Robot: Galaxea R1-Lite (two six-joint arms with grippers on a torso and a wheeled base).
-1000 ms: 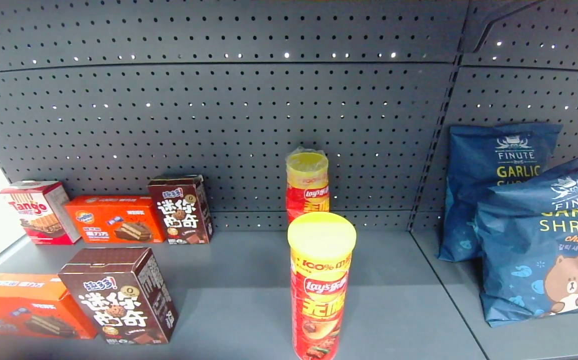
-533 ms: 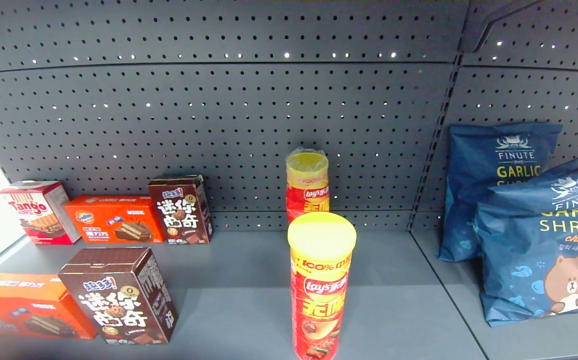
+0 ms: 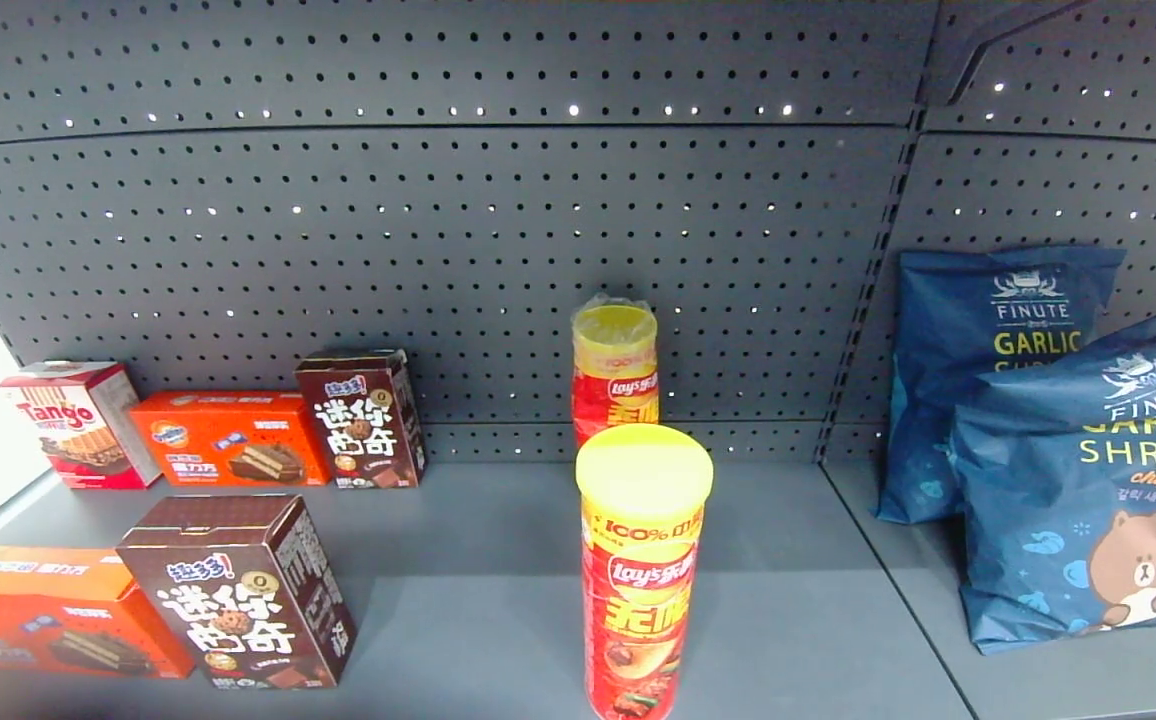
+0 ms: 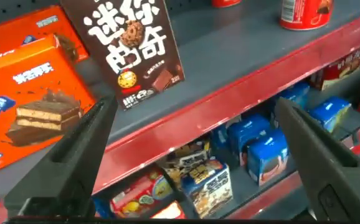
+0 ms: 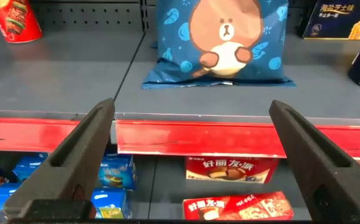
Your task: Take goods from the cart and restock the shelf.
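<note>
Shelf (image 3: pixel 498 560): 2 chip cans (image 3: pixel 615 375), 2 blue bags (image 3: pixel 1088 500), 5 boxes (image 3: pixel 238 590). Open floor both sides of front can (image 3: pixel 643 570). Left gripper (image 4: pixel 195 106), right gripper (image 5: pixel 192 107) spread, empty.

**Crops and occlusions, shelf bay**

Head cam: I lose the base of the front chip can (image 3: pixel 643 570) at the bottom edge, and it hides the lower half of the rear chip can (image 3: pixel 615 365). The front orange box (image 3: pixel 38 610) is clipped at the left edge. The front blue chip bag (image 3: pixel 1088 500) is clipped at the right edge and covers part of the rear bag (image 3: pixel 978 330).

Left wrist: the brown cookie box (image 4: pixel 133 50) and a red can (image 4: pixel 304 12) run out of frame. The left gripper (image 4: pixel 192 106) fingers (image 4: pixel 74 155) mask part of the lower-shelf packs (image 4: pixel 255 146), which are too blurred for me to identify.

Right wrist: the bear bag (image 5: pixel 220 43) is cropped at the frame edge.
</note>
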